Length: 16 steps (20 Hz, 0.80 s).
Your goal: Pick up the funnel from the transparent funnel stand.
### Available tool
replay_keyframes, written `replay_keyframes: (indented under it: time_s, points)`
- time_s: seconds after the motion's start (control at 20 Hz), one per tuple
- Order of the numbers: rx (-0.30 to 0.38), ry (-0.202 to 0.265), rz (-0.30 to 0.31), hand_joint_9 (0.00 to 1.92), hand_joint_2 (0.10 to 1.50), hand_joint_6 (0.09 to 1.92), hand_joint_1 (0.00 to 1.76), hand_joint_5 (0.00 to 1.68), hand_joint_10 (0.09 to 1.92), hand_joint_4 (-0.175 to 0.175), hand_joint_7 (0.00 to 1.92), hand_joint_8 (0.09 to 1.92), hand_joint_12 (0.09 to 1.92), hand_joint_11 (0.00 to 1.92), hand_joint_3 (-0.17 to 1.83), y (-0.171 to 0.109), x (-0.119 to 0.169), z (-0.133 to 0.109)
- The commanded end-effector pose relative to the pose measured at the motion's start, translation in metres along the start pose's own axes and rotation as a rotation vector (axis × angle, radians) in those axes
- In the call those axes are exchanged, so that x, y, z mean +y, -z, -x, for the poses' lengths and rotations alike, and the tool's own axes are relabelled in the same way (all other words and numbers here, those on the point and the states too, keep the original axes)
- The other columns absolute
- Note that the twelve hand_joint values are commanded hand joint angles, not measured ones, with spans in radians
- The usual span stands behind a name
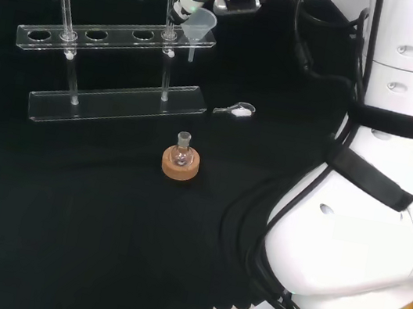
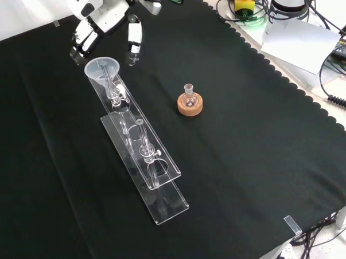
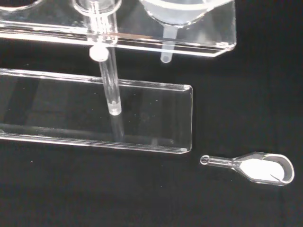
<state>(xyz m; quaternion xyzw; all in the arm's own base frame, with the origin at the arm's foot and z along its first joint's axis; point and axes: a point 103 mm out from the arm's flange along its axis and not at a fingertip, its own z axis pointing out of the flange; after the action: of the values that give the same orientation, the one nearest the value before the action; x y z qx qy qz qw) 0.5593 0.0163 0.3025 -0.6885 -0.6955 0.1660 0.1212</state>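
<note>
Fingers of the hand are held spread just above the funnel, seated in the stand's end hole; closing round its rim is judged next.

The bench is covered with black cloth whose scalloped edge runs along the front view's right side. Three items rest directly on the cloth. The transparent funnel stand stands on a long clear base plate, lengthwise away from the scalloped edge. A cork ring carrying a small round flask sits between the stand and the scalloped edge, apart from both. A small clear scoop holding white material lies flat near one end of the base plate, not touching it.
</note>
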Motion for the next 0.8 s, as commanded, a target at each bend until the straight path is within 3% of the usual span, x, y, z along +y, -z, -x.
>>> replay_keyframes:
  time_s: [0.05,0.8]
  points:
    - [0.02,-0.008,-0.016,0.12,0.79,0.09,0.6,0.08,0.84,-0.091,0.0,0.36,1.47,0.26,0.23,-0.004,0.005,0.007]
    - [-0.007,0.006,-0.074,0.06,0.74,0.09,0.64,0.0,0.88,-0.093,0.0,0.2,1.48,0.25,0.24,-0.023,0.032,0.012]
